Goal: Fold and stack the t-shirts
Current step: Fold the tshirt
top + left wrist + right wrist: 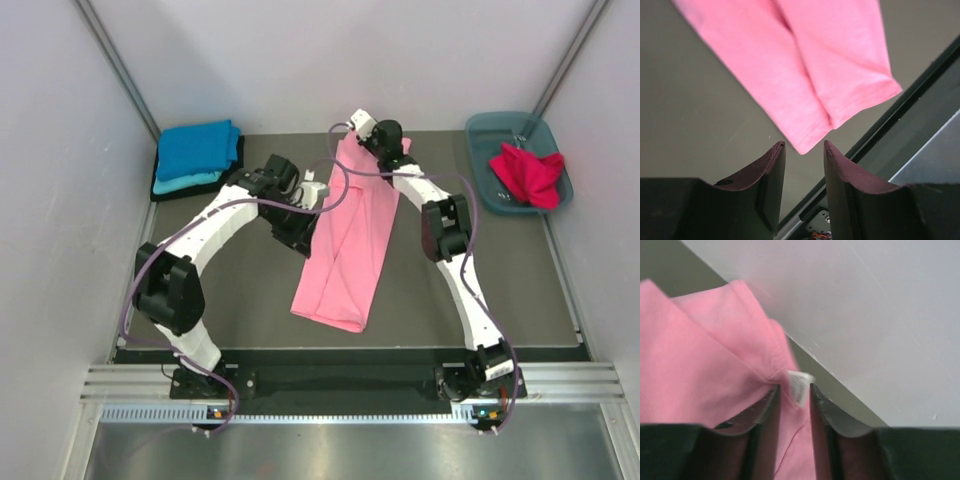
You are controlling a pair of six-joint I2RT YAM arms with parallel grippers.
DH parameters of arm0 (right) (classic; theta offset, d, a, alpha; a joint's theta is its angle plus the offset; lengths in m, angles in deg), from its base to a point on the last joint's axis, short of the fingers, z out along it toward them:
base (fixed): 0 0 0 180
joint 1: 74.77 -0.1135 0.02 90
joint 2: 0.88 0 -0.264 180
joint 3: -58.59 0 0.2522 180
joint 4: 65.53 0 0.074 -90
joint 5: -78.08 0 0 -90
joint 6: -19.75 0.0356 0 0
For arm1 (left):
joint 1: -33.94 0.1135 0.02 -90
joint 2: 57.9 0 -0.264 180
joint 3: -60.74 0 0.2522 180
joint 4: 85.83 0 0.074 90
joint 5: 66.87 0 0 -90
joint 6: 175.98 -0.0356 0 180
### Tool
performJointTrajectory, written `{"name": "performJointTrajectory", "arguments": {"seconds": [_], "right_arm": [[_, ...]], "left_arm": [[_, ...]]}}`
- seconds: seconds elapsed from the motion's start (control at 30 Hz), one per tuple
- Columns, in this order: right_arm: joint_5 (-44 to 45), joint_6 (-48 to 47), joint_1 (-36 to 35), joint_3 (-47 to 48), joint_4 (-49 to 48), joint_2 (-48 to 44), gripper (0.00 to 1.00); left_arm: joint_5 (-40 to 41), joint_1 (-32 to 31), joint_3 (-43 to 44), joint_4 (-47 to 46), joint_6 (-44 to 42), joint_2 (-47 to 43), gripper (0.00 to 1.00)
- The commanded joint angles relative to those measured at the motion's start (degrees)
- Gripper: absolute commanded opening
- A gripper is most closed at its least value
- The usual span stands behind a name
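Shows a light pink t-shirt (345, 250) folded into a long narrow strip, lying flat at the middle of the bench (230, 310) and running aslant from the far edge toward the near edge. Finds the right hand (794, 387) at the strip's far end, by the collar, fingers parted a little, with pink cloth and a small white label (801, 385) lying in the gap. Cannot read the label's print: too blurred. Finds the left hand (802, 145) beside the strip's left edge, fingers spread and empty above bare bench, with the shirt's near hem corner just beyond the fingertips. Shows a neat stack at the far left corner: bright blue t-shirt (198, 147) on top, turquoise t-shirt (188, 182) under it, black t-shirt (165, 192) lowest. Shows a blue-grey tub (490, 130) at the far right corner, holding a crumpled crimson red t-shirt (528, 172).
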Motion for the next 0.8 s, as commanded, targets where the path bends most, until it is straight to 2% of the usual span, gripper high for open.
{"name": "performJointTrajectory", "arguments": {"seconds": [0.0,0.07,0.1,0.17,0.2,0.23,0.27,0.33,0.37,0.4,0.43,0.47,0.5,0.53,0.6,0.63,0.77], "right_arm": [[3.01,2.05,-1.12,2.43,-9.06,-2.13,0.39],[6.61,2.32,-1.12,-0.55,-10.21,-6.68,0.51],[9.58,3.45,-1.12,-1.6,-9.95,-8.71,0.54],[11.45,5.3,-0.51,-6.87,-8.72,-16.0,0.57],[12.07,8.18,-0.24,-9.32,-7.5,-19.07,0.58],[13.55,10.64,-0.07,-13.87,-6.18,-21.97,0.59],[13.57,17.11,0.72,-15.75,-3.91,-27.92,0.6],[9.89,24.26,1.25,-21.87,4.79,-33.49,0.6],[8.66,27.6,1.43,-24.7,8.3,-39.43,0.61],[4.73,34.42,1.43,-28.04,13.03,-42.54,0.6],[1.47,37.18,1.51,-35.99,14.65,-48.57,0.61],[-2.04,41.73,1.69,-40.07,16.23,-51.5,0.59],[-10.52,48.22,1.95,-44.46,18.94,-54.06,0.58],[-14.78,51.07,2.13,-51.73,20.36,-56.35,0.57],[-24.0,59.04,2.57,-57.75,25.18,-60.57,0.53],[-26.4,61.88,2.66,-64.48,25.99,-61.81,0.52],[-31.42,66.29,-2.07,-77.18,26.97,-69.44,0.51]], "left_arm": [[1.45,1.5,-3.09,-3.65,7.01,-1.65,0.41],[2.94,2.74,-3.8,-4.7,8.68,-2.17,0.43],[3.3,3.79,-4.15,-5.15,9.29,-2.61,0.46],[4.96,4.5,-5.55,-5.5,11.39,-3.49,0.54],[4.62,5.63,-5.82,-5.07,12.45,-3.58,0.62],[3.57,6.43,-6.6,-4.72,13.25,-3.58,0.65],[2.26,8.44,-7.22,-4.54,13.78,-3.84,0.67],[0.85,11.08,-9.59,-4.71,15.97,-5.15,0.68],[0.32,12.4,-10.47,-4.97,16.85,-5.51,0.68],[-1.17,15.02,-11.35,-5.15,19.03,-5.78,0.68],[-2.23,16.35,-13.27,-5.41,19.93,-6.13,0.66],[-3.37,17.41,-14.33,-5.68,20.63,-6.39,0.65],[-5.21,18.9,-16.43,-6.03,22.12,-6.65,0.65],[-6.1,19.18,-17.41,-6.46,22.74,-7.09,0.63],[-7.68,19.27,-19.87,-7.26,23.53,-7.45,0.61],[-8.73,19.27,-20.75,-8.57,23.8,-7.54,0.6],[-9.0,19.27,-24.09,-11.81,24.85,-7.18,0.56]]}}
